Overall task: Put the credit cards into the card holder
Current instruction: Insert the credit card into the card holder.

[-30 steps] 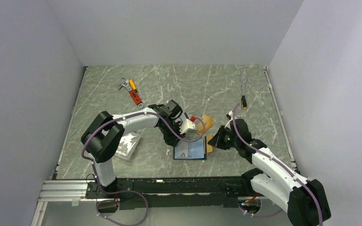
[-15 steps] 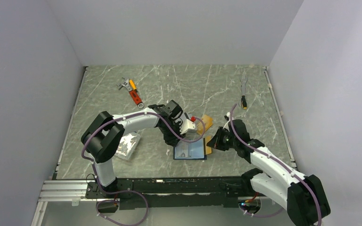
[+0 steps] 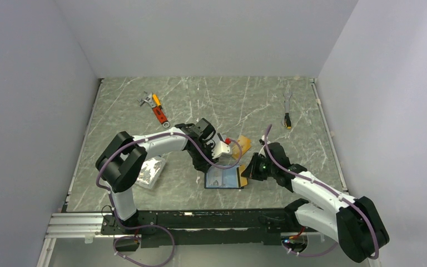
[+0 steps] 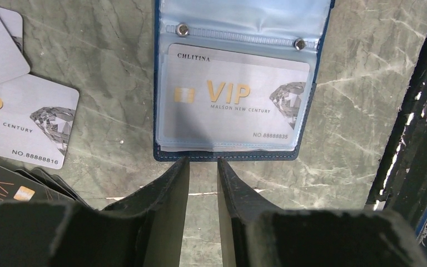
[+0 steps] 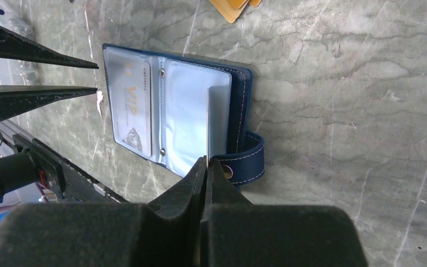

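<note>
Grey-green marble covers the table, boxed in by plain white walls. Nearest the arm bases, the card holder (image 5: 243, 111) lies open and flat at about the middle of the table's width, its snap tab (image 5: 251, 158) flopped out to one side. A silver card (image 4: 233, 100) sits in one clear pocket. The right gripper (image 5: 207, 162) is pinched tight on an orange-gold card (image 3: 244, 176), held edge-on above the other pocket; I can't tell whether it has entered. The left gripper (image 4: 203, 162) hovers at the holder's edge, fingers a little apart with nothing between them. Just beside the holder lie loose silver cards (image 4: 25, 119) and black cards (image 4: 5, 186). A clear packet (image 3: 150, 171) sits off left. Further back lie more orange-gold cards (image 3: 242, 146), then a wrench (image 3: 157, 110) and a small tool (image 3: 287, 114).
</note>
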Tool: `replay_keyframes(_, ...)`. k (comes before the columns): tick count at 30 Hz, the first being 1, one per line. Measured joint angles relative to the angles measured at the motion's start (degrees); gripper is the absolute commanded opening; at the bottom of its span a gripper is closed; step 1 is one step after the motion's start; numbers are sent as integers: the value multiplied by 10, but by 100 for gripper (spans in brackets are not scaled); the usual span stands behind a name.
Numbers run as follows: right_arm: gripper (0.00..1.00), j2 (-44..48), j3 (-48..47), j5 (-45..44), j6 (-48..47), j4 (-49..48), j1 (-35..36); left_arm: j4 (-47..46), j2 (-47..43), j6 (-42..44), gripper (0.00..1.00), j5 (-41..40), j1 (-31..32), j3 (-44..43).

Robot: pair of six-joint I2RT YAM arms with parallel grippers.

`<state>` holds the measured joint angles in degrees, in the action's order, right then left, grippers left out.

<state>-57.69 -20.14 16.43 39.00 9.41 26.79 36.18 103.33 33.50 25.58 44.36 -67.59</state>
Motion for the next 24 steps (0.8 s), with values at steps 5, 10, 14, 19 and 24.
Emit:
replay_keyframes(5, 0, -3, 1, -6, 1, -2, 4, 0, 0, 3, 30, -3, 0, 0)
replay_keyframes(10, 0, 2, 1, -16, 2, 0, 6, -1, 0, 8, 29, -12, 0, 9)
replay_keyframes(14, 0, 2, 1, -24, 2, 0, 6, 0, 0, 14, 28, -16, 3, 12)
replay_keyframes(19, 0, 0, 1, -25, 5, 0, 6, 0, 0, 17, 28, -18, 7, 18)
replay_keyframes(24, 0, -13, 1, -23, 12, -10, 6, 0, 0, 19, 27, -20, 7, 18)
